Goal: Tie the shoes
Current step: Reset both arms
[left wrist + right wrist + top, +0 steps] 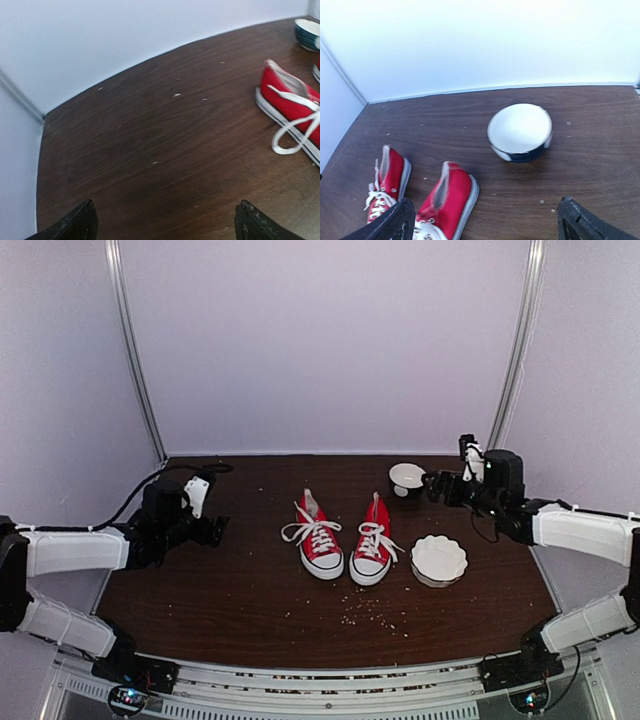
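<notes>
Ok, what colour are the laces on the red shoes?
White. The laces show best in the top external view.

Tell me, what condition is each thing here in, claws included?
Left shoe: upright, laces looped, apparently in a bow, one loop trailing off its side.
Right shoe: upright, laces gathered on top, knot unclear.
Small dark bowl: upright, empty.
Scalloped white bowl: upright, empty.
Left claw: open, holding nothing.
Right claw: open, holding nothing.

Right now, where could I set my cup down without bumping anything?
Bare tabletop lies left of the left shoe up to the left gripper, and behind both shoes to the wall. Crowded: right shoe, scalloped dish, small bowl, right gripper.
</notes>
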Robot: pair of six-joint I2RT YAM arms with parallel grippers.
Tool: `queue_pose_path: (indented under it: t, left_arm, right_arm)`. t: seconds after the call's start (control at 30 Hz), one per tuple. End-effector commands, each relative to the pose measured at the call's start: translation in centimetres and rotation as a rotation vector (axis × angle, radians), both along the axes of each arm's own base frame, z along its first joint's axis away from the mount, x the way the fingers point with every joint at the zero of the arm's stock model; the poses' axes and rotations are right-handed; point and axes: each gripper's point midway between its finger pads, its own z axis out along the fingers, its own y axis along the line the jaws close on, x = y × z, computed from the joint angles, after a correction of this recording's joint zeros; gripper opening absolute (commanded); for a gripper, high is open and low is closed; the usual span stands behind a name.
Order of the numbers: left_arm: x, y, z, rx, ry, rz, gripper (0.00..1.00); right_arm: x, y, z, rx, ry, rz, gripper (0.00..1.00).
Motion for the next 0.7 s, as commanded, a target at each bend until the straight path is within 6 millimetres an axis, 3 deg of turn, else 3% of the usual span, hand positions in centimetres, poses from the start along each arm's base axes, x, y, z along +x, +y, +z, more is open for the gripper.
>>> queue_pose_path:
  t: [0.0,0.1,0.2,0.37,0.5,0.67]
  left_arm:
    - [0.6,6.2,1.2,-0.171,-0.045,0.271,0.98]
    - [0.1,8.9,1.9,-0.246,-0.068,0.356,0.98]
    - [-0.6,10.5,3.5,-0.283,-0.13,0.417,0.98]
    - [-1.9,12.0,5.7,-0.234,-0.179,0.46,0.98]
    - [-3.5,15.3,6.7,-0.148,-0.255,0.608,0.98]
    - [-3.7,15.5,6.8,-0.141,-0.279,0.607,0.98]
  right_arm:
    - [-1.1,-8.3,0.7,-0.076,-0.096,-0.343,0.99]
    - [-2.7,-12.1,-0.1,-0.108,-0.109,-0.489,1.0]
    - [-3.7,-14.4,-0.6,-0.132,-0.115,-0.596,1.0]
    - [-3.2,-15.2,-0.7,-0.158,-0.095,-0.656,1.0]
    - [-2.9,-15.8,-1.1,-0.175,-0.059,-0.701,0.99]
    - [-3.8,-16.1,-0.6,-0.166,-0.111,-0.7,0.99]
